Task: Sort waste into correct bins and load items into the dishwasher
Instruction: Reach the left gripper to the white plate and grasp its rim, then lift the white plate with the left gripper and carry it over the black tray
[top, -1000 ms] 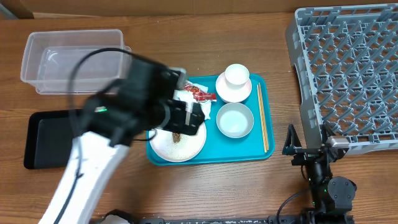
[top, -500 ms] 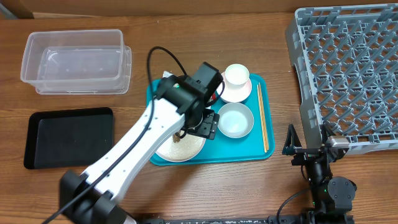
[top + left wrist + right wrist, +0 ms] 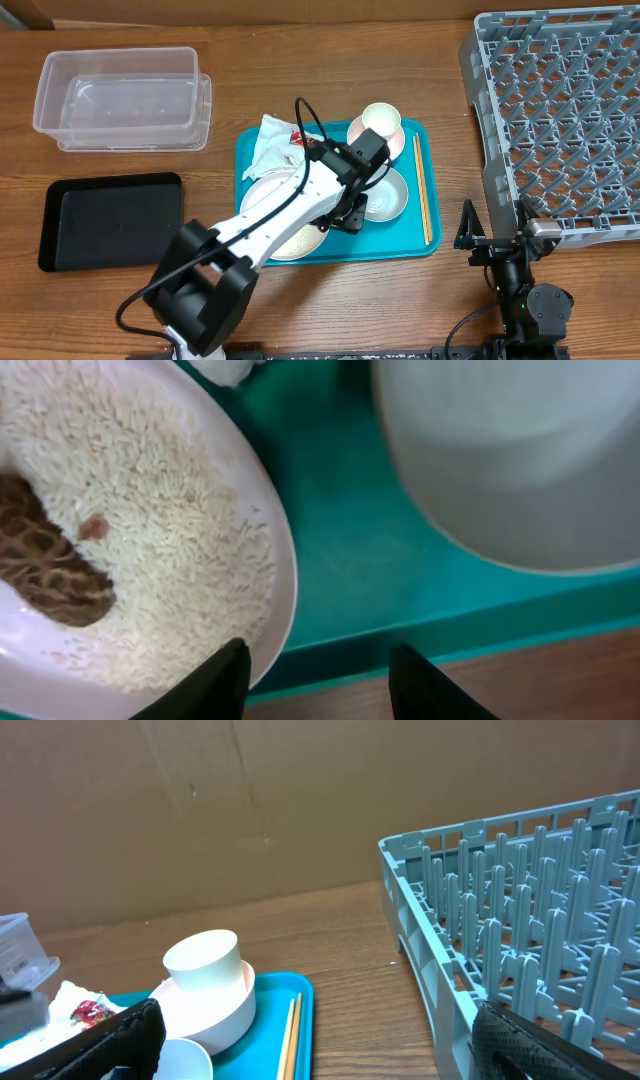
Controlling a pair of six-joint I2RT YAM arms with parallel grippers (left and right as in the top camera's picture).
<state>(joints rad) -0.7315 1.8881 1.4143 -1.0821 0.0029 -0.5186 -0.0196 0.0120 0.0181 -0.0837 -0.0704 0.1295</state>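
The white plate point(image 3: 283, 220) with rice point(image 3: 170, 540) and a brown food scrap point(image 3: 45, 560) lies on the teal tray point(image 3: 420, 245). My left gripper point(image 3: 342, 216) is low at the plate's right rim point(image 3: 287, 575), open and half narrowed, with one finger over the plate and the other outside it. The napkin point(image 3: 268, 148) and red wrapper point(image 3: 297, 137) lie behind the plate. The cup point(image 3: 380, 118) stands on the saucer point(image 3: 362, 148), next to the bowl point(image 3: 390, 195) and chopsticks point(image 3: 422, 190). My right gripper point(image 3: 315, 1020) hangs open and empty, right of the tray.
The grey dish rack point(image 3: 560, 120) fills the right side, close beside my right gripper. The clear tub point(image 3: 120, 95) stands at the back left, with the black tray point(image 3: 110, 220) in front of it. My left arm lies across the teal tray's front left.
My left gripper swung right and dropped to the plate's right rim, its jaws narrowing. The napkin and wrapper are uncovered now. The right arm has not moved.
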